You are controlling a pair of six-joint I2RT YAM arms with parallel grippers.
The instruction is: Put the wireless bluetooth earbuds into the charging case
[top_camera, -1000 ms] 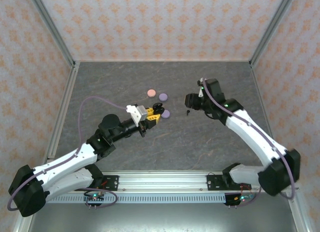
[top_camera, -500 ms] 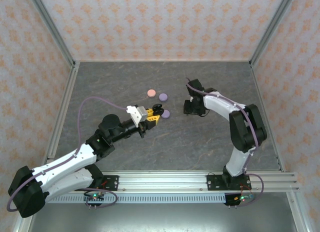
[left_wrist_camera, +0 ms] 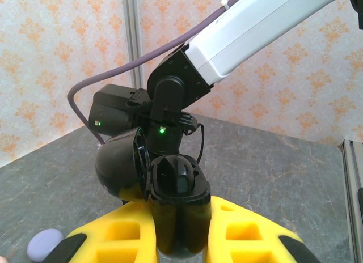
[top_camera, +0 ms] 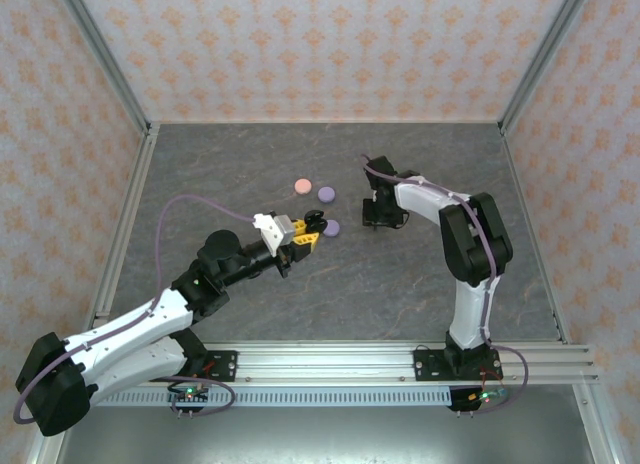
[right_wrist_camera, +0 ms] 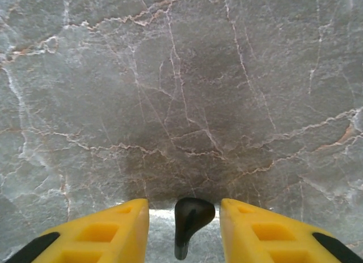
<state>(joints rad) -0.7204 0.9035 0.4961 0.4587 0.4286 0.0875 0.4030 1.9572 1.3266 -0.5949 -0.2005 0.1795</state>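
Item under handling: one black earbud (right_wrist_camera: 193, 222), lying on the grey marbled counter (right_wrist_camera: 170, 76) at the 6 o'clock edge of the right wrist view. Its rounded head faced 12 o'clock and its stem pointed toward 6 o'clock.

The right end effector (right_wrist_camera: 182, 213) straddled the earbud. One yellow finger (right_wrist_camera: 113, 229) stood at its 9 o'clock and the other at its 3 o'clock. The jaws were apart, with bare counter visible on each side of the earbud, so no contact was established.

The left end effector (top_camera: 306, 229) was clamped on the black charging case (left_wrist_camera: 177, 203), held off the counter with its lid (left_wrist_camera: 119, 169) swung open. At least one dark well was exposed; whether it was occupied could not be told. In the overhead view the right end effector sat at roughly 3 o'clock from the case, well apart from it.

A lilac puck (top_camera: 332, 227) lay just beside the case. A second lilac puck (top_camera: 326, 194) and a pink puck (top_camera: 302, 186) lay toward 12 o'clock.

Assessment: the step in hand was the pick of the earbud, with insertion not begun. The next move called for an even pinch on a small, rounded body likely to squirt aside. It then called for a lift and a carry toward 9 o'clock, with the stem aligned to the open well.
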